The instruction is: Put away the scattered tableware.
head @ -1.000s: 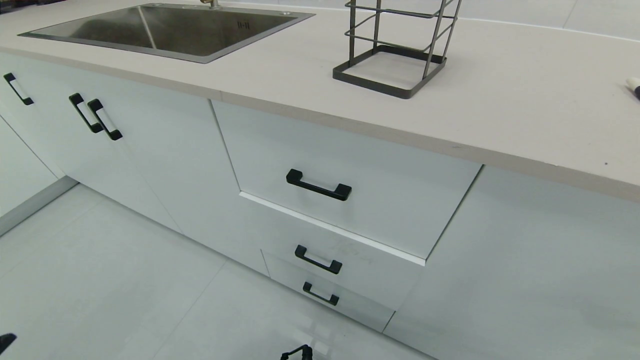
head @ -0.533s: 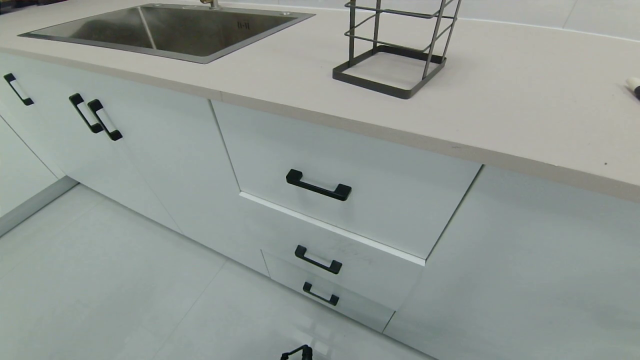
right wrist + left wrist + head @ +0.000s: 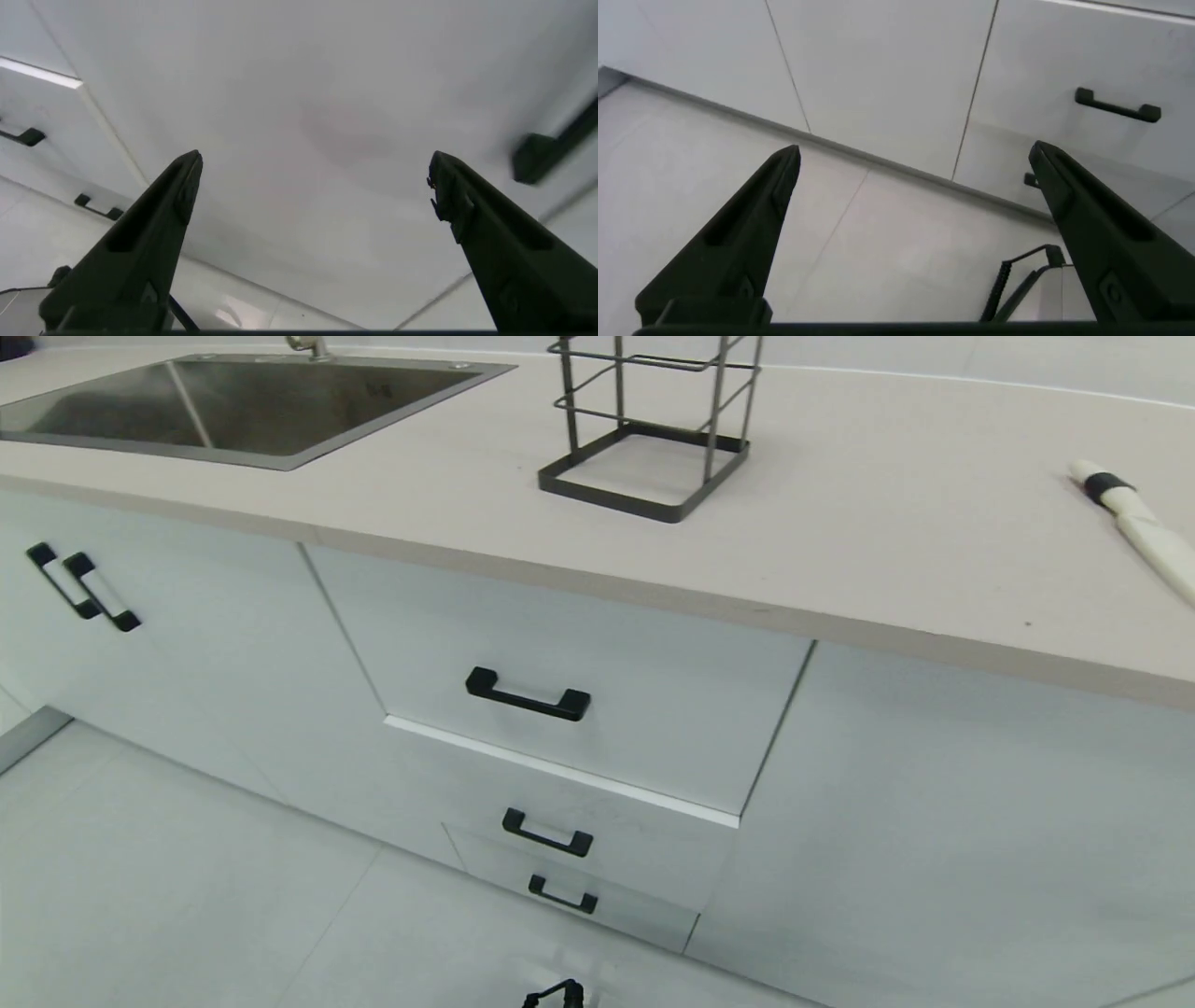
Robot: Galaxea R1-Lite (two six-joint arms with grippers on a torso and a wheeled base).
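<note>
The camera swung right and both tools moved; left tool (image 3: 915,154) and right tool (image 3: 313,159) stand wide and empty, utensil (image 3: 1134,523) not yet stored, lying on worktop (image 3: 887,523) right of rack (image 3: 611,500).

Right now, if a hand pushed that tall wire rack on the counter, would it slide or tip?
Probably slide if pushed low: the wire rack stands on a wide square base frame, flat on the smooth counter. Pushed near the top, it may tip, being tall. Its thin open wires suggest it is light yet stiff.
</note>
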